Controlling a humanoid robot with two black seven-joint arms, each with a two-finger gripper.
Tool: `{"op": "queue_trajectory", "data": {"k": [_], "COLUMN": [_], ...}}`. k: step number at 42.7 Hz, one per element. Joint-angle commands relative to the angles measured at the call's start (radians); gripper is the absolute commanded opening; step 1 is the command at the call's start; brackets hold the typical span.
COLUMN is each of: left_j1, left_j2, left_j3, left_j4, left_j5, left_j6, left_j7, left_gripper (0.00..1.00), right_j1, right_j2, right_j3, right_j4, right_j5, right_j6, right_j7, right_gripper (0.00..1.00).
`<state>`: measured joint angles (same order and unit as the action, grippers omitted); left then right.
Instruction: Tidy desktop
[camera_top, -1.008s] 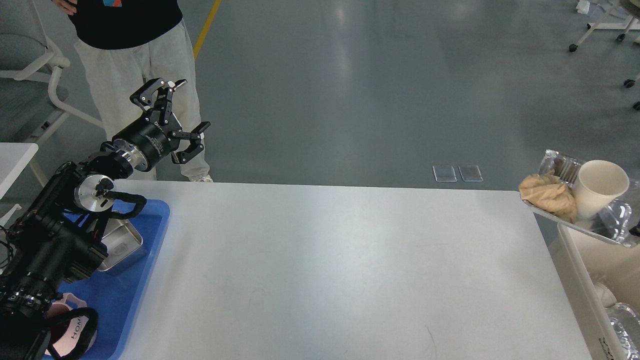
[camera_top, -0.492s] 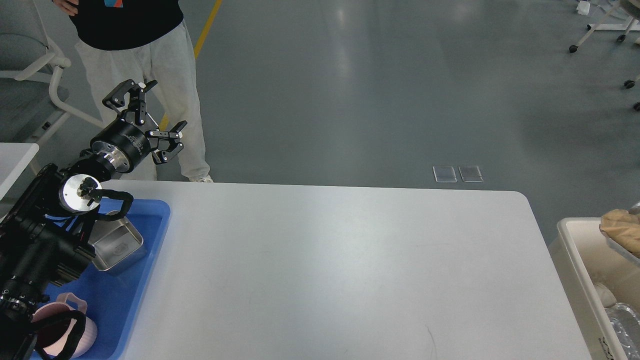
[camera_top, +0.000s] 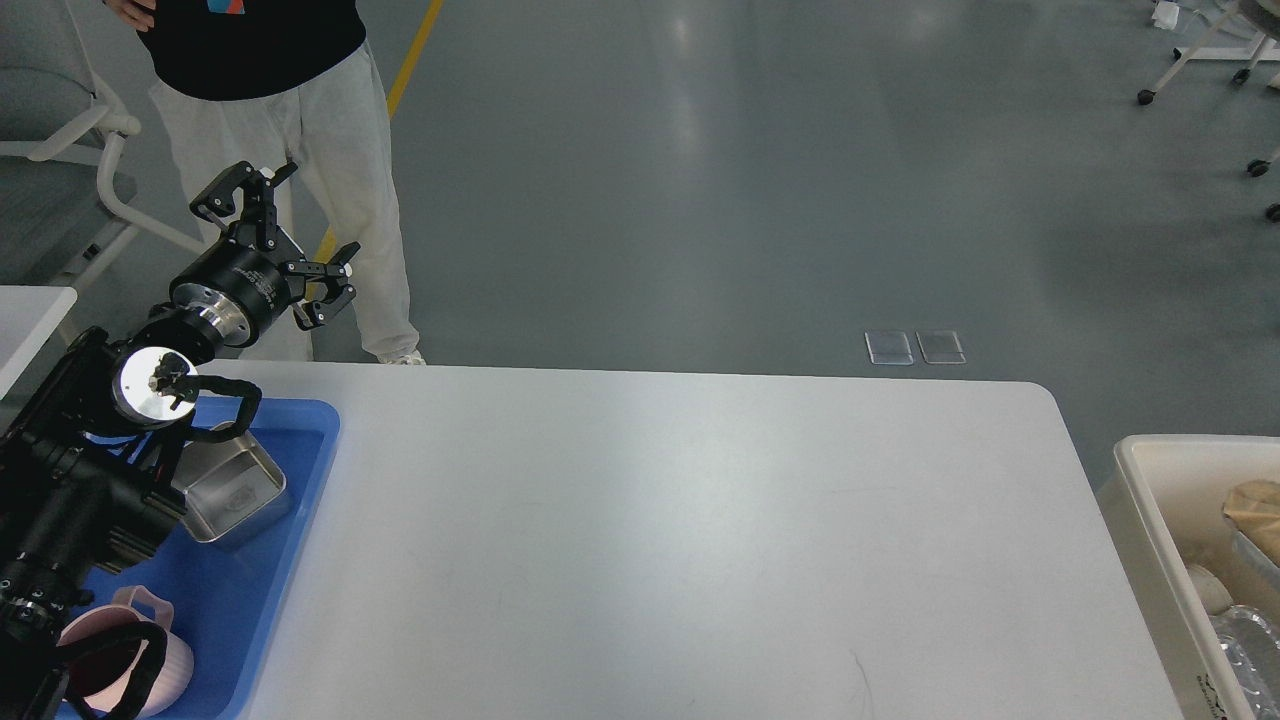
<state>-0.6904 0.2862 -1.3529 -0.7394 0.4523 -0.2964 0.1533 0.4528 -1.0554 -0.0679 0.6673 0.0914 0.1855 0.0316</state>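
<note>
Spread wide and holding nothing, the jaws of the left gripper (camera_top: 285, 235) hang in the air past the far left corner of the desktop (camera_top: 680, 540), at about ten o'clock in the head view; the right gripper does not appear in this view. Behind the gripper, toward eleven o'clock, a person (camera_top: 270, 120) in a black top and pale grey trousers stands on the floor (camera_top: 760, 170), just beyond the desktop's far edge. At nine o'clock the black arm crosses over a blue tray (camera_top: 265, 570) lying on the left end of the desktop, partly hiding a square steel tin (camera_top: 235, 490) that sits in it; a ribbed pink mug (camera_top: 150, 655) stands nearer, at seven o'clock, half covered by the arm's cable loop. At four o'clock, just beside the desktop's right end, a cream plastic bin (camera_top: 1160, 560) holds foil, with crumpled brown paper (camera_top: 1255, 505) on a tray held over it. The desktop itself fills the middle and lower view, a matte white-grey slab with rounded corners, smooth apart from faint scuffs. The grey floor is glossy with light streaks, crossed by a yellow line (camera_top: 415, 50) at eleven o'clock. A white chair (camera_top: 75, 150) stands at ten o'clock, and a small white table's corner (camera_top: 30, 315) shows at nine.
</note>
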Motion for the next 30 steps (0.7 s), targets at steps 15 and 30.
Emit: {"op": "queue_trajectory", "data": {"k": [15,30], "left_j1": [-0.001,-0.001], "left_j2": [0.002,0.002], "left_j3": [0.0,0.018], "left_j4": [0.0,-0.001], "left_j5": [-0.001,0.0], "left_j6": [0.0,-0.018], "left_j7": [0.003,0.019], "left_gripper": [0.97,0.97], "right_j1": [-0.046,-0.034], "right_j2": [0.252,0.328], "right_j3": [0.002,0.011], "right_j4": [-0.429,-0.56], "right_j5": [0.005,0.008], "right_j6": [-0.015,-0.018], "right_j7": [-0.001,-0.001], "right_gripper": [0.91,1.0]}}
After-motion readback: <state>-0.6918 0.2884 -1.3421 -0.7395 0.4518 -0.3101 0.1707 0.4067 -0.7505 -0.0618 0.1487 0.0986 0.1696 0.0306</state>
